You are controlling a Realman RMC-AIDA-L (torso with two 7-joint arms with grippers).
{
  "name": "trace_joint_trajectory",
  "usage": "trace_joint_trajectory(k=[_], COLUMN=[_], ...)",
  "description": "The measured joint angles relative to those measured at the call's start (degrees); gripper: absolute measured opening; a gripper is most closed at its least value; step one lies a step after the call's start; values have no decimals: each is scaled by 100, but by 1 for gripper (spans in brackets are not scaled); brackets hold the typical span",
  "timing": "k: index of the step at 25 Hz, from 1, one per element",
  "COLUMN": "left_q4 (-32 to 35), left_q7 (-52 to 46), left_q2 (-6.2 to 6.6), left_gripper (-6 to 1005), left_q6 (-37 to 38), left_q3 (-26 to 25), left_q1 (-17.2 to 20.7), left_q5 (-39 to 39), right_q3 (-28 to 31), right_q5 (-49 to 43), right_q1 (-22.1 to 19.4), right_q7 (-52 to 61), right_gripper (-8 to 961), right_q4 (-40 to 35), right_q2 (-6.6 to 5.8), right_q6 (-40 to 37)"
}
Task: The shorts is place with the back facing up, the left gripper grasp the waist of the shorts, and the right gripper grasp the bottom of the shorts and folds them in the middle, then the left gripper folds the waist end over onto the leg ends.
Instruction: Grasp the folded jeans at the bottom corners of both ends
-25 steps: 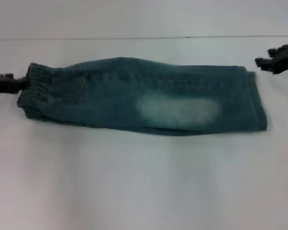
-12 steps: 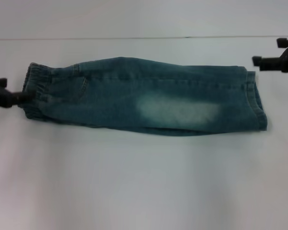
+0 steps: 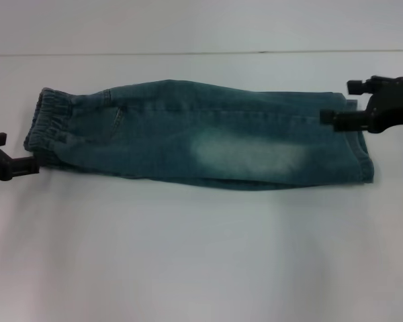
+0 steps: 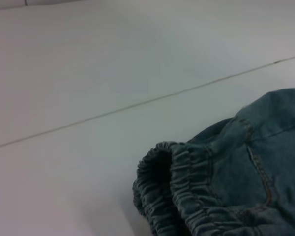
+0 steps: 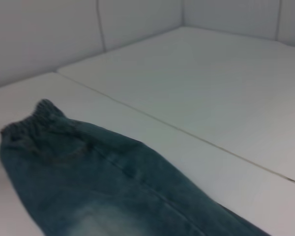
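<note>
White tabletop (image 3: 201,255) everywhere, plain and flat, with a thin dark seam line running across the far side and more of the same pale surface past it.

Left gripper (image 3: 13,164) sits at the left edge of the head view, low and just beside the near corner of the waist (image 3: 47,127). Its tip is right up against the ruffled band or a hair off it, honestly can't tell which. The fingers are spread open, though, so it isn't clamped. Its wrist cam doesn't help, it just shows the gathered elastic close up, opening toward the camera, with a pocket seam behind it.

Right gripper (image 3: 336,102) is over the far right part of the shorts (image 3: 201,134), above the leg ends (image 3: 363,151) near the far corner. Its two black fingers are spread apart, one pointing out over the far edge and the other over the denim, nothing pinched between them. Looks let go. Small white label visible on its body at the frame edge.

Shorts themselves lie flat in the middle of the table, folded lengthwise into one long strip, waist to the robot's left, hems to the right. Big pale washed patch on the near half, pocket stitching close to the waistband.

No containers here, and nothing else on the table blocking either arm.
</note>
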Motion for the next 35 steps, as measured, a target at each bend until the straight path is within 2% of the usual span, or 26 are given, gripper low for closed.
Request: trace_joint_trajectory(k=[15,26,35], left_q4=[-625,-811,-958], left_q7=[560,603,608], left_q2=[-10,12,30], left_gripper=[882,834,795], left_q6=[-773,-847,-790], left_q3=[302,314,393], left_q1=[-240,-385,-443], left_q5=[-81,-58,25], right_q3=[19,-82,-103], right_q5=[505,500,485], right_q1=[-189,-100,-75], right_q7=[-724,-1225,-1248], right_gripper=[935,936,936], right_q4=[596,931,986], right_q2=[-4,-8,-8], right_q6=[-888,-1489,-1510])
